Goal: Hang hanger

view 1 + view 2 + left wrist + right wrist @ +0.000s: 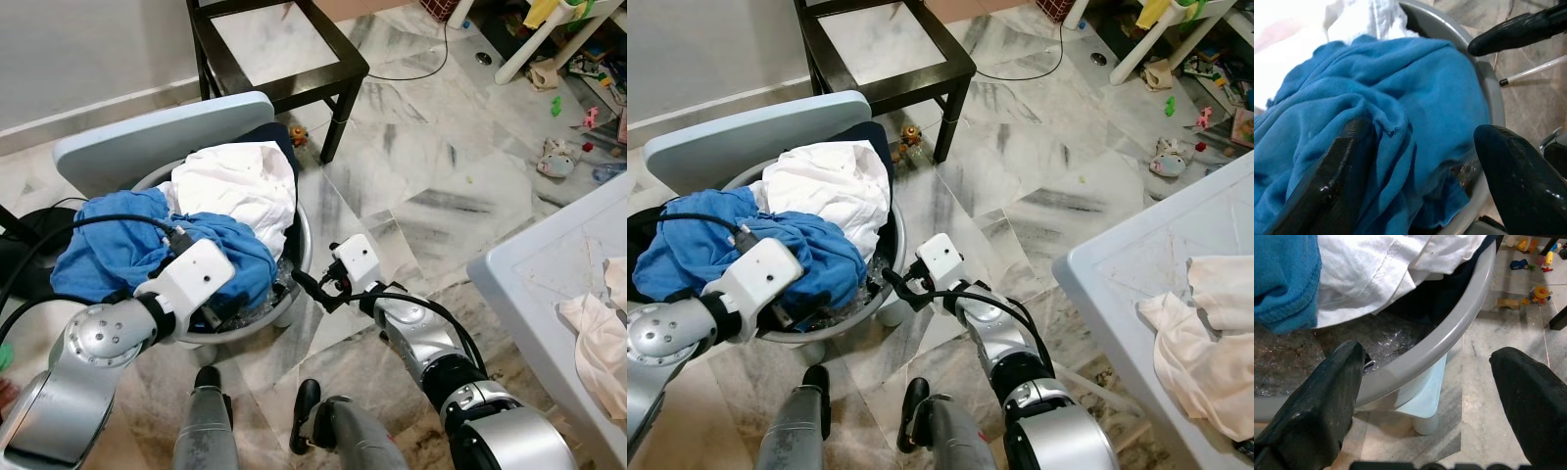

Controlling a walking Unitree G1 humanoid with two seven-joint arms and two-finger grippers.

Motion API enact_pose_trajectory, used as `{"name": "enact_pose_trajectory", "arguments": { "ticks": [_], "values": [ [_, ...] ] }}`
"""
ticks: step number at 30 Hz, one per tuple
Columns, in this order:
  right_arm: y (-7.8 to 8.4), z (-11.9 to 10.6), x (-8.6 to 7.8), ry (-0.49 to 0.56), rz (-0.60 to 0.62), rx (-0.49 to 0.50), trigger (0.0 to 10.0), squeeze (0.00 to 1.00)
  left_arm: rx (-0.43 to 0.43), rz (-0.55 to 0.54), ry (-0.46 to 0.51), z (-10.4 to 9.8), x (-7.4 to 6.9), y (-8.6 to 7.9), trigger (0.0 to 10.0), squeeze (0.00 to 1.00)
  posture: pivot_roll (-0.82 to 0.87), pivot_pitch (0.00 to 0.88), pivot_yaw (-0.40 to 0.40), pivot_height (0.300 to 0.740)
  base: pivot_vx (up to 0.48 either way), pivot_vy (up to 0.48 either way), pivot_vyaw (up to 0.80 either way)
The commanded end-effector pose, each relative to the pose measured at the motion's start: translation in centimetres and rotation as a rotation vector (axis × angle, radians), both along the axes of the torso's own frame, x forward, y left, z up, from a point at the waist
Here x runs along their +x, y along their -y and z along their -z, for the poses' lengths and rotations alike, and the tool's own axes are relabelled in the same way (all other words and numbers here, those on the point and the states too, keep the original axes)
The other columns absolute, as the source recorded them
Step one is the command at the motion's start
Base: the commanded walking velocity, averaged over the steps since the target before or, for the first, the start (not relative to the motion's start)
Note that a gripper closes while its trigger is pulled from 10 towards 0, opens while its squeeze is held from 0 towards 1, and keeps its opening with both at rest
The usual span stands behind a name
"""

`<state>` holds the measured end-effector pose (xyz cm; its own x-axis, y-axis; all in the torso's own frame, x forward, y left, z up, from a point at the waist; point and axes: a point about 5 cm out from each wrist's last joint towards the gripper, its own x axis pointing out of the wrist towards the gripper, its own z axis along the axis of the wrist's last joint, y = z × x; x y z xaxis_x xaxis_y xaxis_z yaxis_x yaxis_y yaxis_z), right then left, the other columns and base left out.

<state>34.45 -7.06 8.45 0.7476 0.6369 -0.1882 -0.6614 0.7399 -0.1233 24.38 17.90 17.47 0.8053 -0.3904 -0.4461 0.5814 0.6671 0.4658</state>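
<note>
The grey laundry basket [299, 257], heaped with a blue garment [127, 245] and white cloth [240, 186], sits under the left claw. The left claw [1420, 161] is spread over the blue garment; the right claw [1435, 382] is spread just beside the basket's rim. No hanger can be made out.
</note>
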Motion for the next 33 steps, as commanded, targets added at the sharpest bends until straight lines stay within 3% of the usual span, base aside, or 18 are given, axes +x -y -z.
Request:
{"name": "enact_pose_trajectory", "arguments": {
  "ticks": [1, 2, 3, 19, 24, 33],
  "values": [
    [0.7, 1.5, -0.7, -0.058, 0.014, -0.020, 10.0, 0.00, 0.005, 0.010, -0.015, 0.1, -0.7, 0.0, 2.1, 0.00, 0.44, 0.379, -0.182, 0.740, 0.000, 0.000, 0.00],
    [0.7, 1.5, -0.7, -0.058, 0.014, -0.020, 10.0, 0.00, 0.005, 0.010, -0.015, 0.1, -0.7, 0.0, 2.1, 0.00, 0.44, 0.379, -0.182, 0.740, 0.000, 0.000, 0.00],
    [0.7, 1.5, -0.7, -0.060, 0.013, -0.021, 10.0, 0.00, 0.023, -0.003, -0.017, 0.1, -0.7, -0.4, 0.0, 0.00, 0.44, 0.379, -0.181, 0.740, 0.000, 0.000, 0.00],
    [0.9, 1.7, -0.8, -0.066, 0.021, -0.026, 10.0, 0.00, 0.110, -0.207, 0.051, 0.1, -1.5, -3.5, 0.0, 0.00, 0.45, 0.377, -0.175, 0.740, 0.000, 0.000, 0.00],
    [0.8, 1.7, -0.7, -0.067, 0.020, -0.028, 10.0, 0.00, 0.119, -0.460, 0.336, -1.6, -1.6, -4.9, 0.0, 0.00, 0.46, 0.379, -0.178, 0.740, 0.000, 0.000, 0.00],
    [0.5, 1.7, -0.7, -0.067, 0.011, -0.031, 10.0, 0.00, 0.082, -0.631, 0.515, -2.1, -2.6, -5.6, 0.0, 0.00, 0.47, 0.385, -0.187, 0.740, 0.000, 0.000, 0.00]
  ]
}}
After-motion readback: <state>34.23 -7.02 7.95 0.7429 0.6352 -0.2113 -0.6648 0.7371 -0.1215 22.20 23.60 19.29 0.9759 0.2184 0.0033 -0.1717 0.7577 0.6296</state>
